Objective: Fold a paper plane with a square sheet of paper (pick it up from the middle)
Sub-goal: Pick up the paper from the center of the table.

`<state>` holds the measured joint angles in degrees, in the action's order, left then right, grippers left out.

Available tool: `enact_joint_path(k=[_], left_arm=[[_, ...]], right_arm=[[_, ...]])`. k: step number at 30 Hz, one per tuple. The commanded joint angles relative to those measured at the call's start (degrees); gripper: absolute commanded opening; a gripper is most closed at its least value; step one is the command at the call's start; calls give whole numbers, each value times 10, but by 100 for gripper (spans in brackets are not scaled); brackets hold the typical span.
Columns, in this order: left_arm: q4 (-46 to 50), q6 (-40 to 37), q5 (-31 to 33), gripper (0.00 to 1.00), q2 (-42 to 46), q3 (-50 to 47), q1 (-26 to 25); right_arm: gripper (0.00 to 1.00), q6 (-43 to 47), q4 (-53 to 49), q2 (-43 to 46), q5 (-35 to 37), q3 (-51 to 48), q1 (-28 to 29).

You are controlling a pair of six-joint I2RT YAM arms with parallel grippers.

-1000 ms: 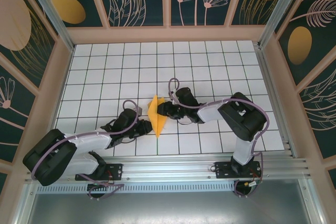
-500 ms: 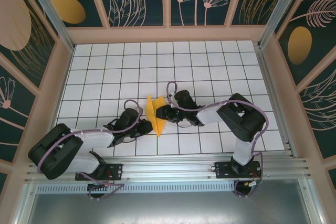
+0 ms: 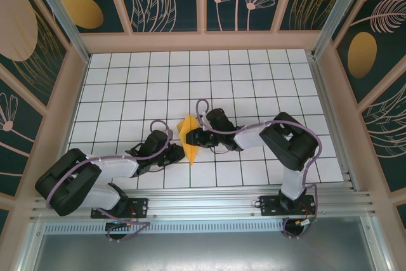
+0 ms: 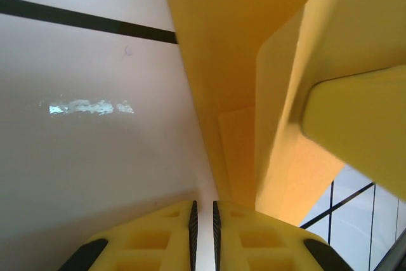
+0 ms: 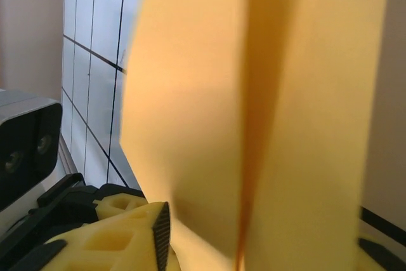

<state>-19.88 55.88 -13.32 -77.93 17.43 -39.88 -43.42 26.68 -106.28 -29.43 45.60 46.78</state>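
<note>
Standing crosswise between the left claw and the right claw, the paper plane has its tip nearer the left one, whose jaws are almost pressed together at its fold; the right one, spread, straddles its middle.

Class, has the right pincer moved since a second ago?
Yes. The right pincer, at the folded paper, has edged slightly left against the table grid.

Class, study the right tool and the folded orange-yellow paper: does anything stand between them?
Nothing visible does. The folded paper stands directly between the fingers of the right tool, and the left tool sits close at its other side, also unobstructed.
</note>
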Motion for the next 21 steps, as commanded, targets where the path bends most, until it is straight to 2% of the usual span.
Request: enact_joint_path(k=[1,8,16,18,21], left_arm=[[-15,3,10,17,-21,10,1],[-1,8,19,19,11,2,2],[19,17,24,25,94,-9,2],[17,21,19,30,115,-10,2],[-10,36,0,41,159,-17,2]], right_arm=[[34,14,-9,-14,8,16,8],[18,14,-23,16,32,15,5],[7,8,-20,78,27,0,-10],[6,3,-18,97,32,-5,-12],[5,-3,-15,134,48,-16,-18]])
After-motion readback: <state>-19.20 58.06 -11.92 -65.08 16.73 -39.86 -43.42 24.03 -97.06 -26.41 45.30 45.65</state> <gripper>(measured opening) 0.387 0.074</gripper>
